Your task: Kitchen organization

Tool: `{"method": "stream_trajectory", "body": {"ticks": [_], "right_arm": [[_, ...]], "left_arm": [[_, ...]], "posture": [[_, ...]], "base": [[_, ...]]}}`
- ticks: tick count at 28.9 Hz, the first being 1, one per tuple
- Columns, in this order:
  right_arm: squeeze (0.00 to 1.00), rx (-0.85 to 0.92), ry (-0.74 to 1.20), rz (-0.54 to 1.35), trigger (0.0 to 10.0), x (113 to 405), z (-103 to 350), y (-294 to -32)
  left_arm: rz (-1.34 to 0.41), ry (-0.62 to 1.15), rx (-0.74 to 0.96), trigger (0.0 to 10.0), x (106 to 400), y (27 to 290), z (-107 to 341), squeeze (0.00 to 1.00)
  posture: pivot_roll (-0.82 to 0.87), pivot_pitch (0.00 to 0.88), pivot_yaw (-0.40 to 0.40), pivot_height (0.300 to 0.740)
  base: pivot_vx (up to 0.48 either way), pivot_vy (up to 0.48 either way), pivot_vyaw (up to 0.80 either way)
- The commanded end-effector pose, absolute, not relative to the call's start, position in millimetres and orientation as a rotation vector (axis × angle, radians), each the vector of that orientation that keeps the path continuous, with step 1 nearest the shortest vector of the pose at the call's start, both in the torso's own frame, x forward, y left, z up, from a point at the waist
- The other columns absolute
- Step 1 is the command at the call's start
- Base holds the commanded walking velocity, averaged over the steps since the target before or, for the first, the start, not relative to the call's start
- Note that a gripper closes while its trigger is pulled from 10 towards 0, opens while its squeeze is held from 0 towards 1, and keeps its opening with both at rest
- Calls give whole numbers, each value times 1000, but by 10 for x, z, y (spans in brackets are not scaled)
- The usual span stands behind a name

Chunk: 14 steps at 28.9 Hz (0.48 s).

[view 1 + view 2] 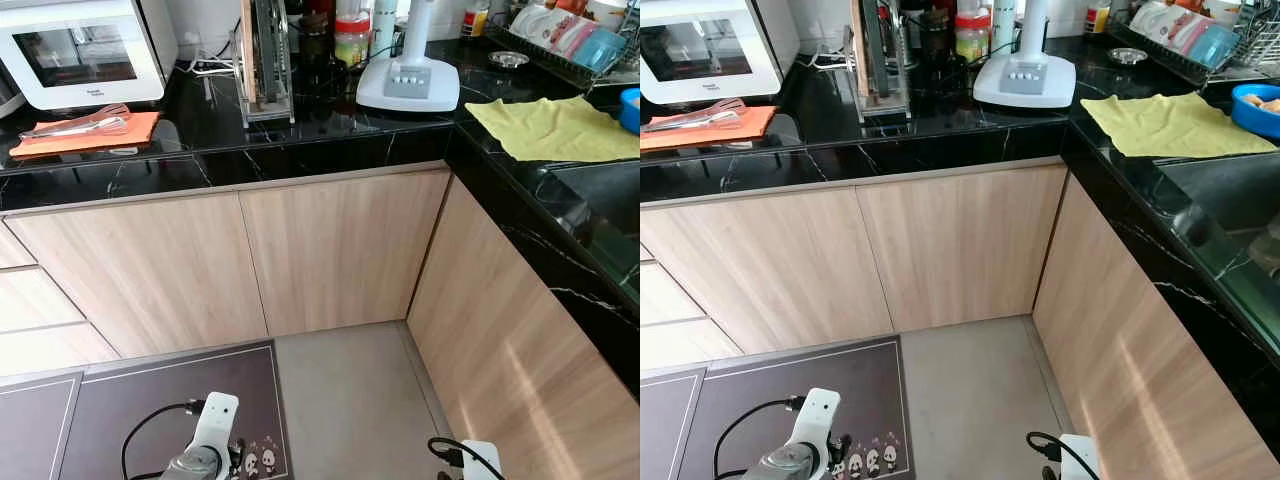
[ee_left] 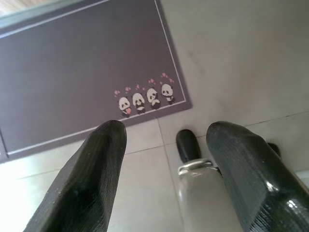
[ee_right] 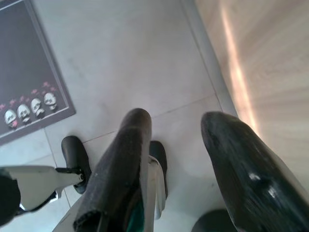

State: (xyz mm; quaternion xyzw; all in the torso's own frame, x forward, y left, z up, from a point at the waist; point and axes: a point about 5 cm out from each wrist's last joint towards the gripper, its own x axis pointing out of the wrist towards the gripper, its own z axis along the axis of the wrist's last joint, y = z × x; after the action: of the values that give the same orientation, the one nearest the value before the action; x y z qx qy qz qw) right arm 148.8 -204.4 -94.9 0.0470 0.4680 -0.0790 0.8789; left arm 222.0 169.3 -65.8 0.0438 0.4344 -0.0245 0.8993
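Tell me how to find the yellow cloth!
Look at the black counter that bends round the corner. On its right side, next to the sink, lies the yellow cloth, spread flat. It is the only yellow thing there; the flat thing far left by the microwave is orange.

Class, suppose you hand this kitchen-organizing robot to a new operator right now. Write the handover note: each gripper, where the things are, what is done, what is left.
Left gripper: hangs low over the floor beside the panda mat, fingers open, holding nothing.
Right gripper: hangs low over the floor near the cabinet, fingers open, holding nothing.
On the counter: microwave, orange mat with tongs on it, knife rack, white appliance, yellow cloth, blue bowl, dish rack.
Done or left: the pictures cannot settle which items were already sorted. Check the counter against the plan before moving anything.
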Motion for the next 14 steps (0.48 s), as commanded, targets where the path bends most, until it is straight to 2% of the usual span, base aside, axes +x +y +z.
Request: {"method": "stream_trajectory", "body": {"ticks": [1, 8, 14], "right_arm": [[0, 162, 980, -214, 10000, 1442, -971, -2023], [0, 276, 954, -336, 10000, 1438, -966, -2075], [0, 212, 908, -276, 10000, 1558, -906, -2104]], "left_arm": [[-81, 926, 100, 10000, 2187, 1649, -684, 0], [-90, 995, 68, 10000, 2068, 1662, -755, 0], [-130, 1011, 91, 10000, 2034, 1609, -777, 0]], "posture": [[-112, 0, 50, 740], [-102, 0, 54, 740], [-104, 0, 49, 740]], "base": [[0, 0, 0], [0, 0, 0], [0, 0, 0]]}}
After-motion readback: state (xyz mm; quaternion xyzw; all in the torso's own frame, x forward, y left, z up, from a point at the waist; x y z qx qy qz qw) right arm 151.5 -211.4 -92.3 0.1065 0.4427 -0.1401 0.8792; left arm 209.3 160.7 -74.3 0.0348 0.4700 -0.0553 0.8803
